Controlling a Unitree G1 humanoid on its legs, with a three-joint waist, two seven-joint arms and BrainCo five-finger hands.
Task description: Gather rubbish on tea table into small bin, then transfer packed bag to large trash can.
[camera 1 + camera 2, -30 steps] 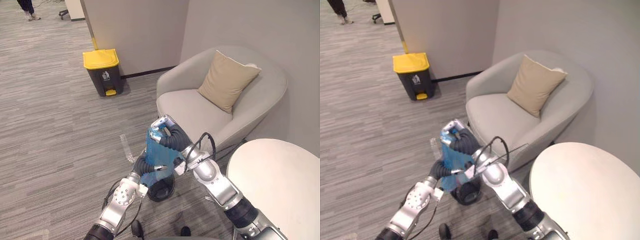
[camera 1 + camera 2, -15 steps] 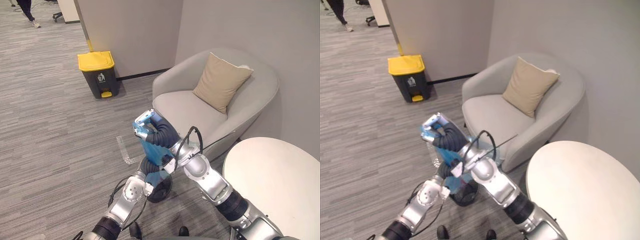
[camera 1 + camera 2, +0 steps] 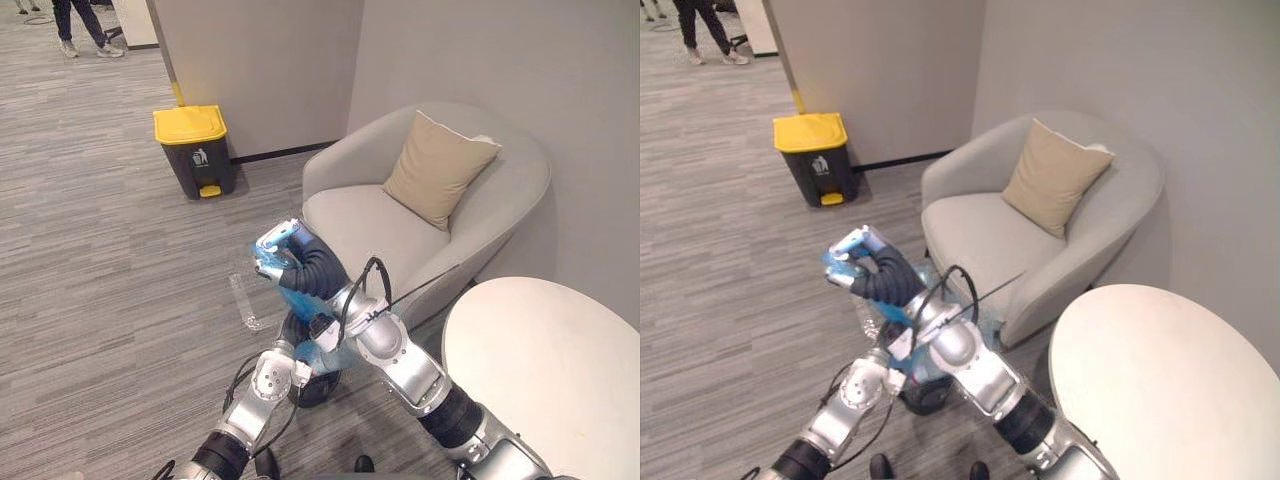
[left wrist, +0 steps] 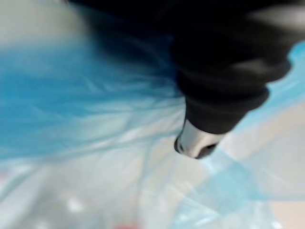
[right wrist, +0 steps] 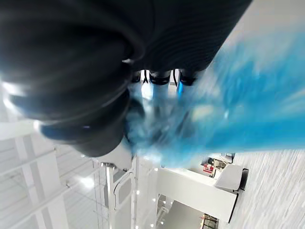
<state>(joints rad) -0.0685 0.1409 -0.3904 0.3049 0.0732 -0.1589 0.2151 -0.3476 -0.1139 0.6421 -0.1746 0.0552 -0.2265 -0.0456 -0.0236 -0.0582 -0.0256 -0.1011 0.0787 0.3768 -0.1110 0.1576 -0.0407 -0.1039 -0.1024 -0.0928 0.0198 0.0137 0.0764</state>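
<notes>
Far left, at the far end of the grey carpet: a person's legs (image 3: 80,22). Nearer, against the wall: a yellow-lidded pedal bin (image 3: 192,148), well apart from the robot hands. Near centre: left robot hand (image 4: 198,138), low against the blue rubbish bag (image 3: 298,300), pressed to the film; impossible to tell whether clamped or apart. Above it: right robot hand (image 3: 292,260), curled tight round the bag's bunched top, holding the bag up over the small black bin (image 3: 318,388) on the floor. Right of centre: a grey armchair (image 3: 370,225) with a tan cushion (image 3: 437,170) propped against its back. Near right: a round white table (image 3: 545,375).
</notes>
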